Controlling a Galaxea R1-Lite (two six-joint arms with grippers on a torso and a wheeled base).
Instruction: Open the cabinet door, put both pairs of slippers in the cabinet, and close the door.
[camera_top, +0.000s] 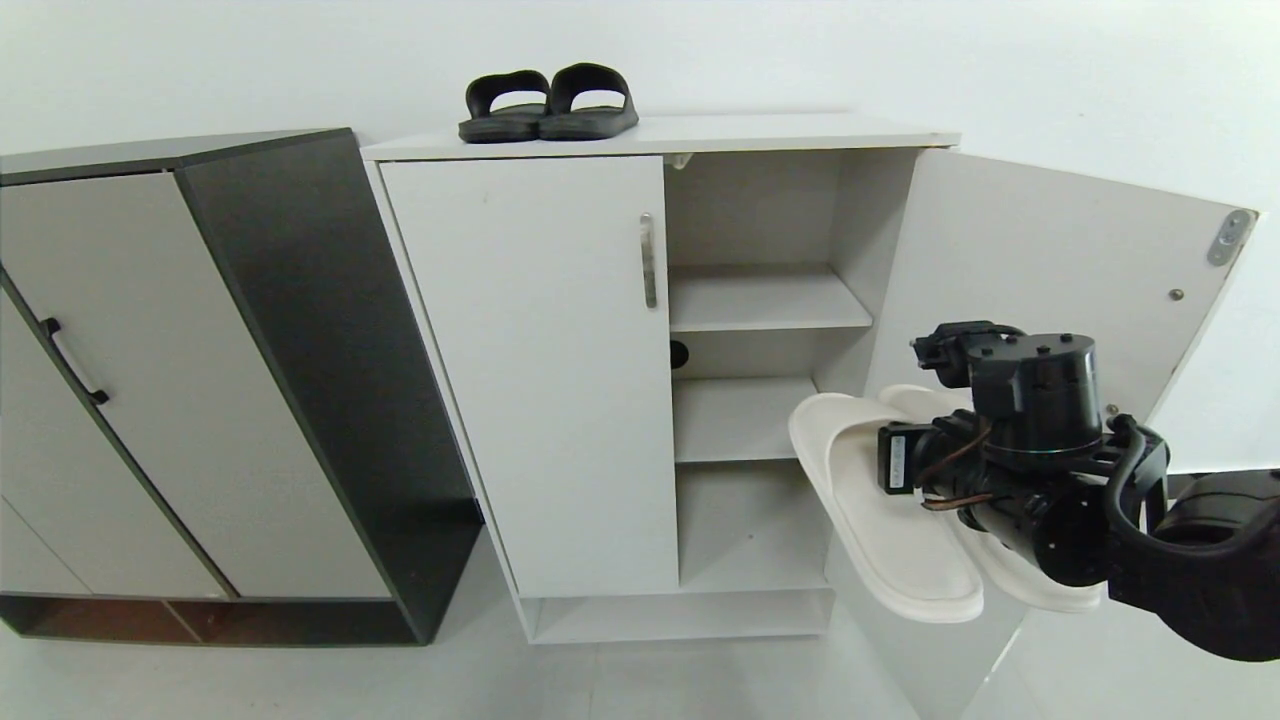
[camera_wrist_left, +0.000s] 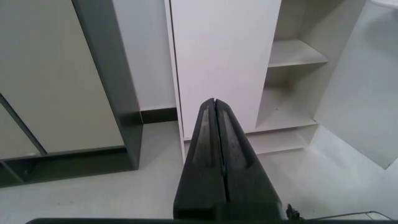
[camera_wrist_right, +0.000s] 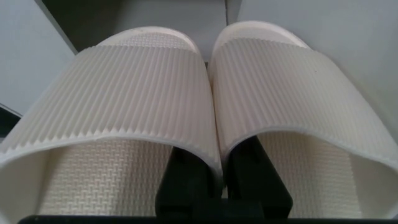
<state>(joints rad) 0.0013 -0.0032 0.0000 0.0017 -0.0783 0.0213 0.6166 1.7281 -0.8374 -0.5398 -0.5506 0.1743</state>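
Observation:
A white cabinet stands with its right door swung open and its left door shut; bare shelves show inside. A pair of black slippers rests on the cabinet top. My right gripper is shut on the pair of white slippers, pinching their two inner strap edges together. It holds them in the air just right of the open compartment, in front of the open door. My left gripper is shut with nothing in it, hovering low over the floor facing the cabinet's shut left door.
A dark-framed grey cabinet with a black handle stands close to the left of the white one. A metal handle runs down the shut left door. Light floor lies in front.

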